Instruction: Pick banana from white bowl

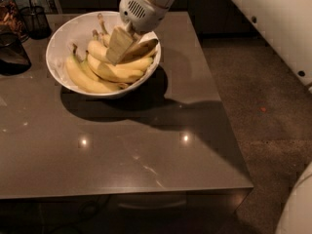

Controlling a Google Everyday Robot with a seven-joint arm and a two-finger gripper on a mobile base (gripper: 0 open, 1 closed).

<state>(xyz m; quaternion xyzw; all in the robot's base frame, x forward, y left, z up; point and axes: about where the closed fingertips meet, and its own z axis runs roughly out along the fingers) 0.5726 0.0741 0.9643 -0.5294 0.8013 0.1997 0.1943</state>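
The white bowl (62, 37) stands on the dark table (122, 145) at the back left. It holds a bunch of yellow bananas (92, 76), stems pointing to the back. My gripper (118, 47) reaches down from the white arm (144, 6) into the right half of the bowl. Its beige tip rests among the upper bananas, against one that lies along the right rim (142, 48). The bananas under the tip are hidden.
Dark glass jars (10, 14) and a black mesh cup (35, 21) stand at the back left, with another dark object (12, 57) beside the bowl. The table's right edge borders brown floor (263, 111). White robot body parts (273, 18) are at right.
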